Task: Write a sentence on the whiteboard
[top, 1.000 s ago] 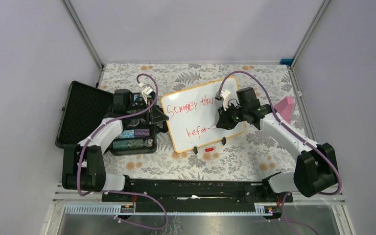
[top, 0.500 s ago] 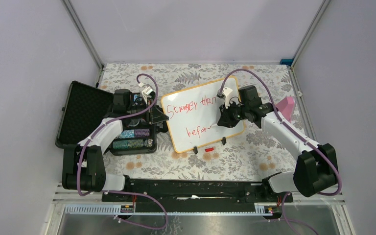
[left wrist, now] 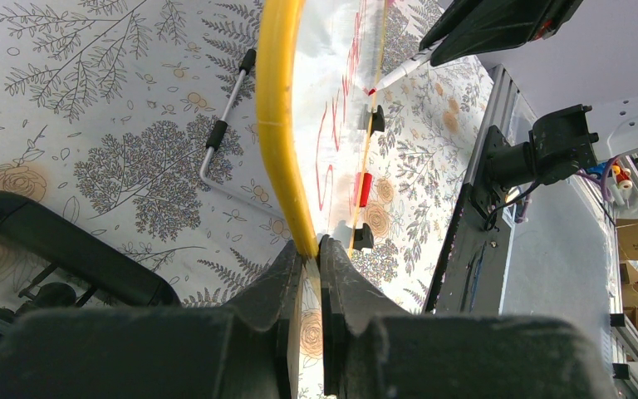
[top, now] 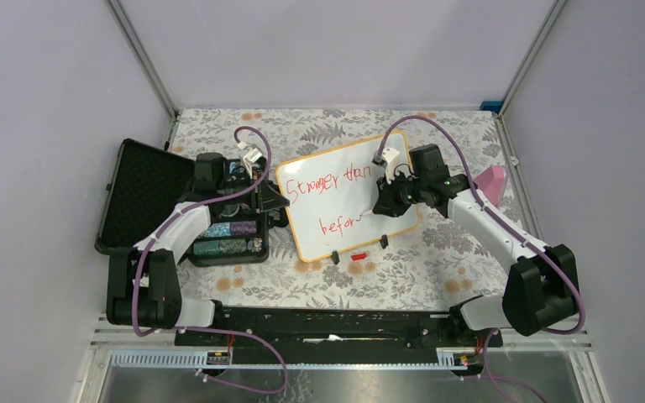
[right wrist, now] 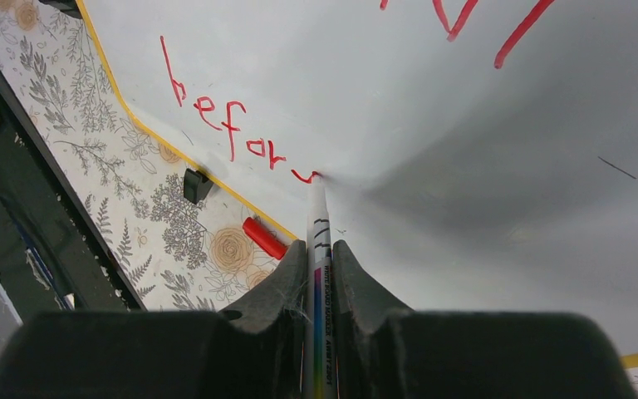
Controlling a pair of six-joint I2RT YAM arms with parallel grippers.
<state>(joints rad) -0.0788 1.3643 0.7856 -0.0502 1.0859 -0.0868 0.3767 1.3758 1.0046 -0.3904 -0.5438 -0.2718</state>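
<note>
Small red cap [top: 358, 255] on floral-print counter [top: 437, 252], just beside whiteboard [top: 336, 206] near edge. Board glossy, rounded yellowish frame. Left claw [left wrist: 311, 249] pinches its left rim. Right claw [right wrist: 318, 249], arm bent, clamps slim white marker [right wrist: 316, 208], tip touching board by red "befor".

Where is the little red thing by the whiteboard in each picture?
Top view: the red piece lies below the whiteboard, between its two black feet.
Left wrist: right of centre, between the two feet.
Right wrist: lower left, left of the marker.
Shared landmark: the black foot beside it.
</note>
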